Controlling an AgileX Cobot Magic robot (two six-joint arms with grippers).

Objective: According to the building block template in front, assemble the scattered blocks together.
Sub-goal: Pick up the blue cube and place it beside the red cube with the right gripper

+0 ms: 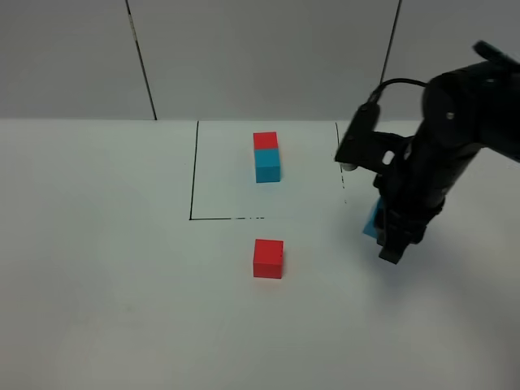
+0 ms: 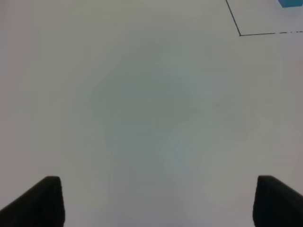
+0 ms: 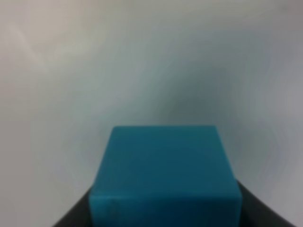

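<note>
exterior high view: right hand [image 1: 392, 244] grasps the matte teal-blue cube [image 1: 371, 221] at centre right, well apart from the matte red cube [image 1: 268, 258] at lower centre. joining them like the red-and-teal template block [image 1: 266, 157], upper centre, is not yet done. left hand [image 2: 156, 203] released.

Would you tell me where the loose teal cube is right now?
Exterior high view, right side: the teal cube sits in the right tool, right of the red cube.
</note>
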